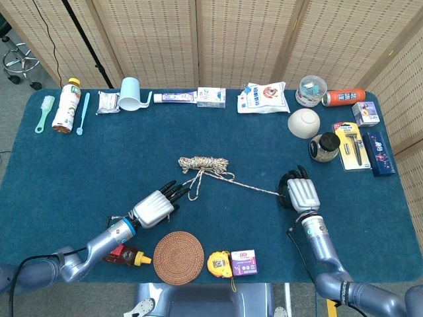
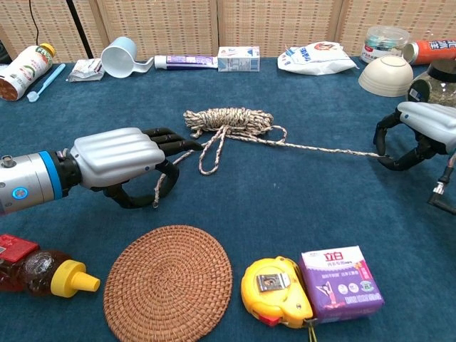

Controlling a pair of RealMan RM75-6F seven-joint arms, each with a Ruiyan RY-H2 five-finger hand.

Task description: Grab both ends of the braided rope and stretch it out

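The braided rope [image 2: 229, 120] lies mid-table on the blue cloth [image 1: 92, 158], most of it bundled in a loose coil, with one strand running out straight to my right hand [image 2: 419, 135] and a shorter tail trailing down to my left hand [image 2: 125, 162]. On the right, I see the strand's end meeting the curled dark fingers [image 2: 385, 135] at the tips, and the line looks taut, so I read that hand as pinching it. On the left, the fingers [image 2: 171, 138] reach forward over the tail while the thumb curves beneath, and the rope end passes between them; I cannot tell whether they actually grip it. As for containers, a pale bowl [image 2: 385, 74] sits upside down near the far right, beside a dark-lidded jar [image 2: 433, 84] holding something brownish, and a light blue cup [image 2: 121, 55] lies on its side in the back row with nothing visible inside.
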